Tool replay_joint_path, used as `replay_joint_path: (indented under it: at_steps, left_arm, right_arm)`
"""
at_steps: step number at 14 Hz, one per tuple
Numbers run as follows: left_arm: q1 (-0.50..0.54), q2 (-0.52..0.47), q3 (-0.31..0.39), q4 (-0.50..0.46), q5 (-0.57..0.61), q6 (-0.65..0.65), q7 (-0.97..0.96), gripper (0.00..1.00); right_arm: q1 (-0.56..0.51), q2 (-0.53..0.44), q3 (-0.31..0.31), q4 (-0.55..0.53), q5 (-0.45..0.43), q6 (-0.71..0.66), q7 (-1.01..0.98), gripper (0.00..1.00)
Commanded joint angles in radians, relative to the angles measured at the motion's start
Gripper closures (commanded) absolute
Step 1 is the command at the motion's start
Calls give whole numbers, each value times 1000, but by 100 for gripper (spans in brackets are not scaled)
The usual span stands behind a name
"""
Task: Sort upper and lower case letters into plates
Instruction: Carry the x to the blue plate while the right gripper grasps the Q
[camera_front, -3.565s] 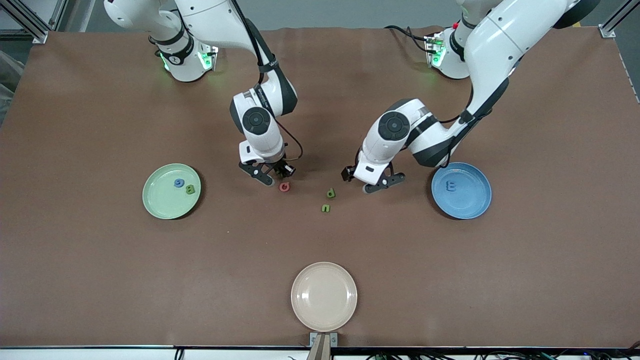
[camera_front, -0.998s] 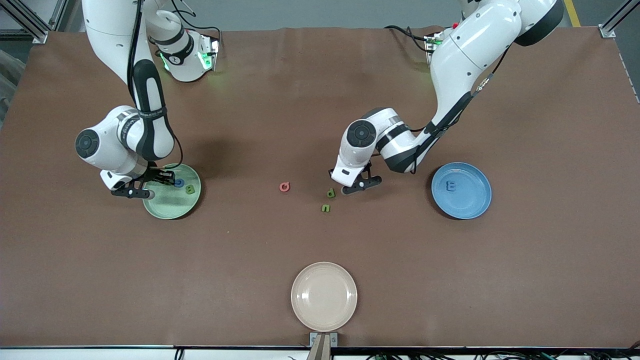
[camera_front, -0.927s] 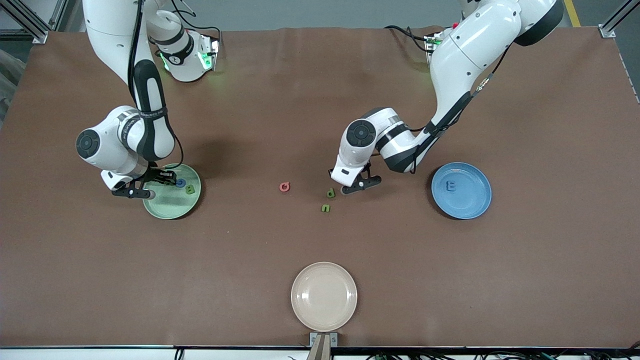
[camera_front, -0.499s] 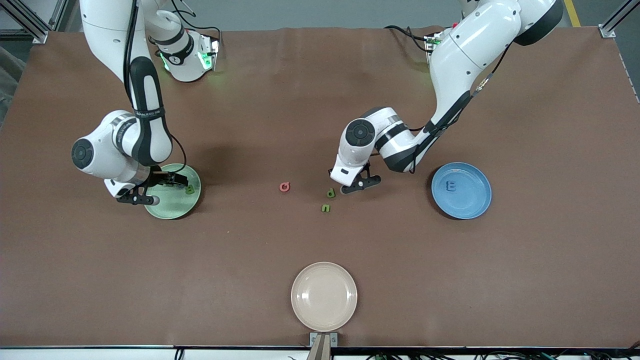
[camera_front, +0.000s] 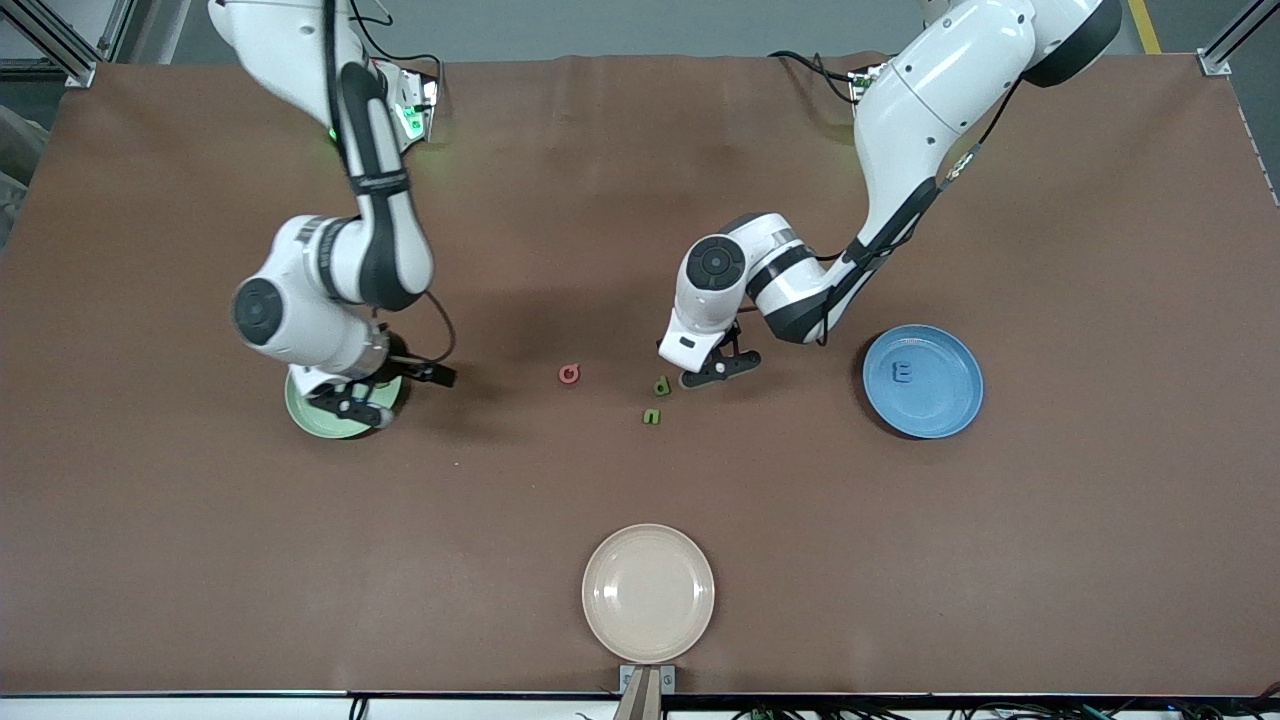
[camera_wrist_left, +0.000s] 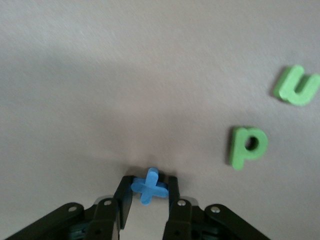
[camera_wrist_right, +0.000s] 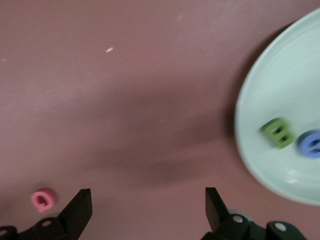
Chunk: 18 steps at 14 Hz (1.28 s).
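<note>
The left gripper (camera_front: 703, 369) was down at the middle of the table (camera_front: 640, 480), its jaws pinched on a small blue x (camera_wrist_left: 149, 185). In the left wrist view the cross sat between the two black fingertips (camera_wrist_left: 173, 186), tilted so that its arms ran slightly off square to them. Just beside the gripper lay the green p (camera_front: 662, 385), and a little nearer the front camera the green u (camera_front: 652, 416). In the left wrist view the p (camera_wrist_left: 246, 145) lay flat with its stem as the long axis, the bowl at the end nearer the u (camera_wrist_left: 296, 86), whose open side faced away from the p.

The pink-red Q (camera_front: 569, 374) lay flat on the table between the two arms, level with the p and toward the right arm's end from it.

The right gripper (camera_front: 397, 388) hung over the edge of the pale green plate (camera_front: 305, 410) on the side toward the Q, its jaws spread wide with nothing between them. The right wrist view showed a green B (camera_wrist_right: 277, 132) and a blue G (camera_wrist_right: 312, 143) lying side by side in that plate (camera_wrist_right: 260, 160), and the Q (camera_wrist_right: 43, 199) well apart from it on the table.

The blue plate (camera_front: 950, 400) sat toward the left arm's end, with a blue E (camera_front: 903, 373) in it, its long axis roughly along the table's length. A cream plate (camera_front: 648, 593) stood nearest the front camera
</note>
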Motion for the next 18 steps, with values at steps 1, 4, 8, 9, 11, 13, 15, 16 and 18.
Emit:
replay_joint_path:
  at_steps: [1, 4, 8, 9, 11, 13, 15, 16, 18]
  left_arm:
    - [26, -93, 6, -9, 11, -103, 31, 91]
    - [151, -175, -63, -64, -7, -126, 169, 91]
    - [458, -213, -267, -171, 5, -128, 344, 90]
    - [529, -233, -299, -200, 8, -128, 404, 90]
    - [621, -261, -339, -237, 10, -128, 508, 90]
    - [644, -267, -338, -251, 26, -128, 565, 90]
    - [710, -270, -339, -274, 94, -126, 620, 90]
    - [736, -272, -341, -288, 108, -119, 659, 90]
    - [782, -278, -341, -312, 137, -116, 720, 90]
  right_arm:
    - [77, 55, -5, 23, -17, 59, 154, 0]
    - [164, 138, 12, 65, -14, 110, 326, 0]
    - [163, 206, 101, 144, -9, 171, 506, 0]
    - [164, 227, 104, 169, -11, 171, 541, 0]
    - [166, 255, 131, 192, -12, 176, 584, 0]
    - [172, 267, 142, 192, -14, 208, 592, 1]
    - [175, 281, 159, 192, -15, 222, 607, 5]
    - [178, 284, 161, 192, -17, 223, 607, 8]
    - [184, 284, 162, 190, -17, 222, 606, 18]
